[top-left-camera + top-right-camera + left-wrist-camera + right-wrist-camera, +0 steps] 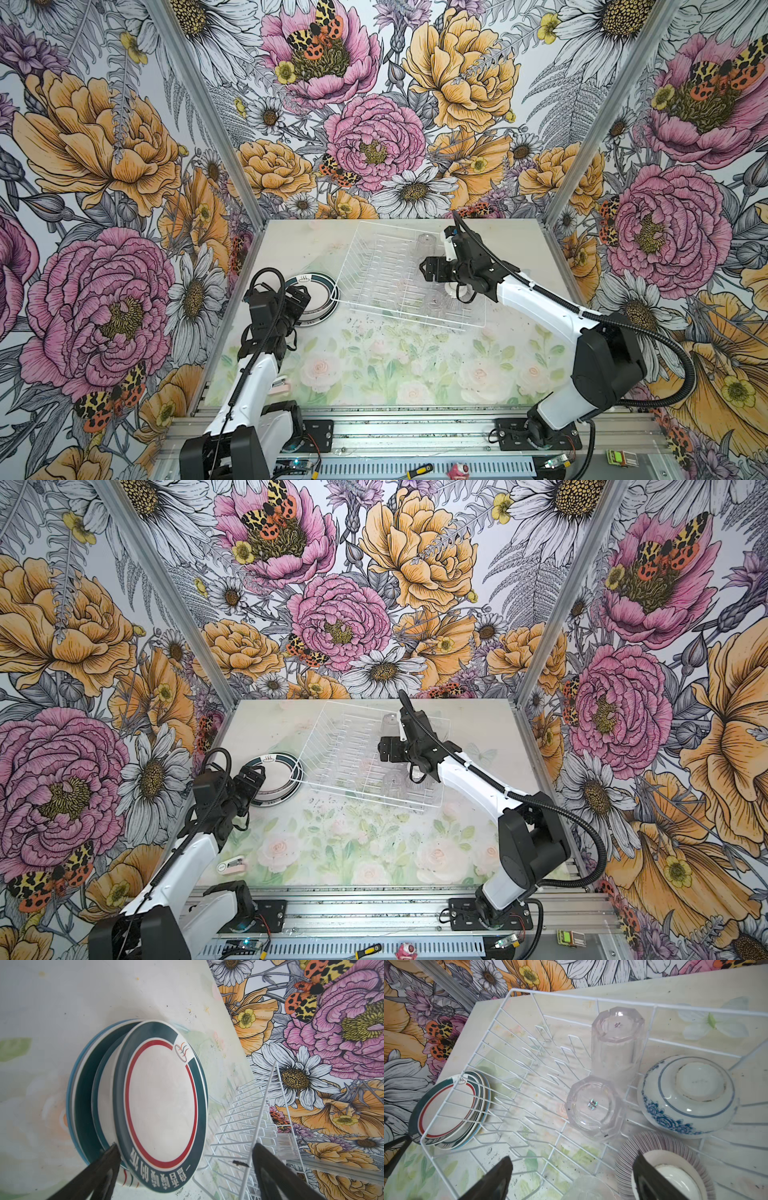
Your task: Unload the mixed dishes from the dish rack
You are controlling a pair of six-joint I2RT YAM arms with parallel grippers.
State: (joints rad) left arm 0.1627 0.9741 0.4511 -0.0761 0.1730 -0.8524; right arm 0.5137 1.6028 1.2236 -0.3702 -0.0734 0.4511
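Observation:
The white wire dish rack (pixel 386 266) (pixel 571 996) stands at the back middle of the table. Inside it, upside down, are two clear tumblers (pixel 617 1043) (pixel 595 1105), a white bowl with blue flowers (pixel 687 1095), a grey-striped bowl (pixel 660 1145) and a clear glass bowl (pixel 587 1188). A stack of dark-rimmed white plates (pixel 320 295) (pixel 162 1093) lies on the table just left of the rack. My left gripper (pixel 297 297) (pixel 185 1155) is open at the near edge of the stack, gripping nothing. My right gripper (pixel 428 270) (pixel 572 1165) hangs open above the rack, one finger (pixel 645 1172) over the striped bowl.
A small pink and white object (pixel 230 864) lies near the front left of the table. Flowered walls close in the table at the left, back and right. A screwdriver (pixel 417 471) lies on the front rail, off the work surface.

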